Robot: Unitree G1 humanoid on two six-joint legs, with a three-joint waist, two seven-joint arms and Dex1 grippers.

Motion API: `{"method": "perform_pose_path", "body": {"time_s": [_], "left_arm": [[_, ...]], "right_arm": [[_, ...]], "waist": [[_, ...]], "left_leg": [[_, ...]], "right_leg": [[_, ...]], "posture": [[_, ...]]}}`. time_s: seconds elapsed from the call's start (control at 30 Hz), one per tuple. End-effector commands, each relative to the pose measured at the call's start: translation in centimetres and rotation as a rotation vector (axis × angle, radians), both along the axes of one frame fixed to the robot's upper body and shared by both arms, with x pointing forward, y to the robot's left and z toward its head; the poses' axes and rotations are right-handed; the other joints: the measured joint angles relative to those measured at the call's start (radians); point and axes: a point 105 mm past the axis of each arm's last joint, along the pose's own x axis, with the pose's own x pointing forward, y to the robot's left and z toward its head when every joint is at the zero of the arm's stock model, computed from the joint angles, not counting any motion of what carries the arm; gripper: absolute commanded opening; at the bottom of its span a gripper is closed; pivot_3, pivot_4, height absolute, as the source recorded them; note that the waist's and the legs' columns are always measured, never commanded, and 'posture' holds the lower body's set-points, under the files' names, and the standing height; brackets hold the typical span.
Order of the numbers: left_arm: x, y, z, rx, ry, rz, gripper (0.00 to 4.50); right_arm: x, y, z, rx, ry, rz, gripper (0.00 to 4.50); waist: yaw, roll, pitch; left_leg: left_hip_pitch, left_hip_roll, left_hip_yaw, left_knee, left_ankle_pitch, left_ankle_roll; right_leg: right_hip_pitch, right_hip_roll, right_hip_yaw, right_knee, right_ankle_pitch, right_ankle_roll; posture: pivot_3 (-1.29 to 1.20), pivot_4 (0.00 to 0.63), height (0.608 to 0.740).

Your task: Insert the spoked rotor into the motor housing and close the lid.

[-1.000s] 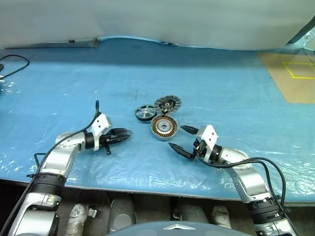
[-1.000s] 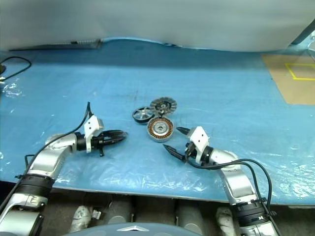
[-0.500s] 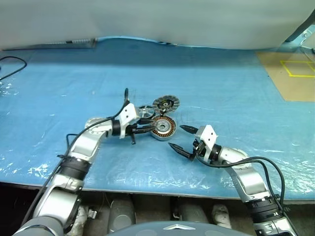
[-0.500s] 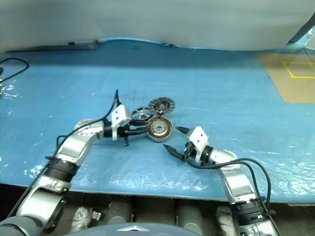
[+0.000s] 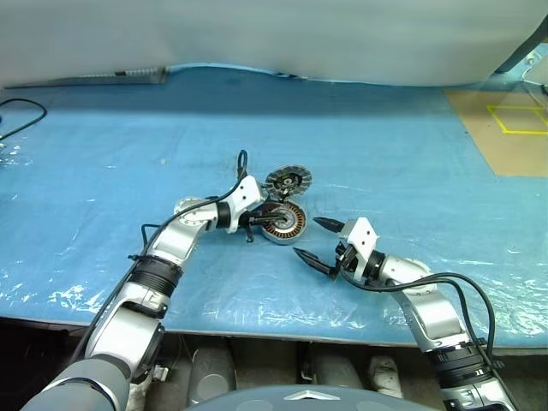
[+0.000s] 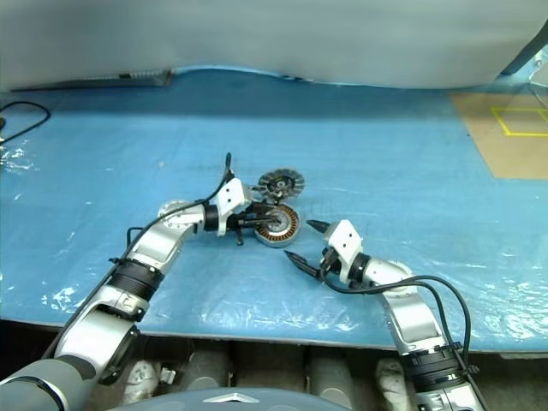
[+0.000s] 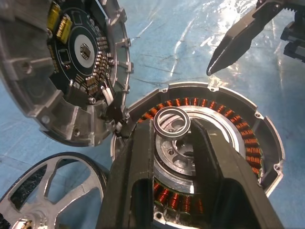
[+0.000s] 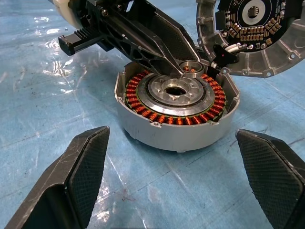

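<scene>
Blue sheeting covers the bench [image 5: 103, 137]. At centre frame the motor housing [image 5: 285, 222] sits beside the lid [image 5: 290, 181] and spoked rotor [image 7: 43, 191]. A small bearing ring [image 7: 172, 123] is clamped in the left gripper [image 7: 174, 125] over the housing; the right gripper [image 5: 312, 241] is held wide apart. A skewed ring could jam, judging by its tilt.
</scene>
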Motion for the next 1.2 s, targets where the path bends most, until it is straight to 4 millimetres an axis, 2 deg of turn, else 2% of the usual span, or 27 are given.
{"method": "perform_pose_path", "body": {"time_s": [0.03, 0.43, 0.67, 0.83, 1.2], "left_arm": [[-0.3, -0.2, 0.4, 0.003, -0.024, -0.027, 0.76], [-0.6, -0.2, 0.0, -0.004, 0.022, -0.036, 0.76], [-0.9, 0.2, 0.2, -0.016, 0.021, -0.037, 3.08], [-1.2, 0.5, 0.6, -0.034, 0.020, -0.031, 3.08], [-1.4, 0.0, 3.1, -0.153, 0.013, -0.021, 3.08]], "right_arm": [[0.2, 0.2, 0.9, 0.012, -0.044, 0.007, 4.50], [0.3, 0.3, 0.7, -0.001, -0.042, 0.009, 4.50], [0.2, 0.2, 0.7, -0.004, -0.038, 0.010, 4.50], [0.2, 0.3, 0.6, -0.004, -0.035, 0.014, 4.50], [0.3, 0.3, 0.7, -0.001, -0.038, 0.012, 4.50]], "waist": [[0.000, 0.000, 0.000], [0.000, 0.000, 0.000], [0.000, 0.000, 0.000], [-0.001, 0.000, 0.000], [0.000, 0.000, 0.000]], "left_leg": [[0.000, 0.000, 0.000, 0.000, 0.000, 0.000], [0.000, 0.000, 0.000, 0.000, 0.000, 0.000], [0.000, 0.000, 0.000, 0.000, 0.000, 0.000], [0.000, 0.000, 0.000, 0.000, 0.000, 0.000], [0.000, 0.000, 0.000, 0.000, 0.000, 0.000]], "right_leg": [[0.000, 0.000, 0.000, 0.000, 0.000, 0.000], [0.000, 0.000, 0.000, 0.000, 0.000, 0.000], [0.000, 0.000, 0.000, 0.000, 0.000, 0.000], [0.000, 0.000, 0.000, 0.000, 0.000, 0.000], [0.000, 0.000, 0.000, 0.000, 0.000, 0.000]], "posture": [[0.00, 0.150, 0.740], [0.00, 0.150, 0.740], [0.00, 0.150, 0.740], [0.00, 0.150, 0.740], [0.00, 0.150, 0.740]]}}
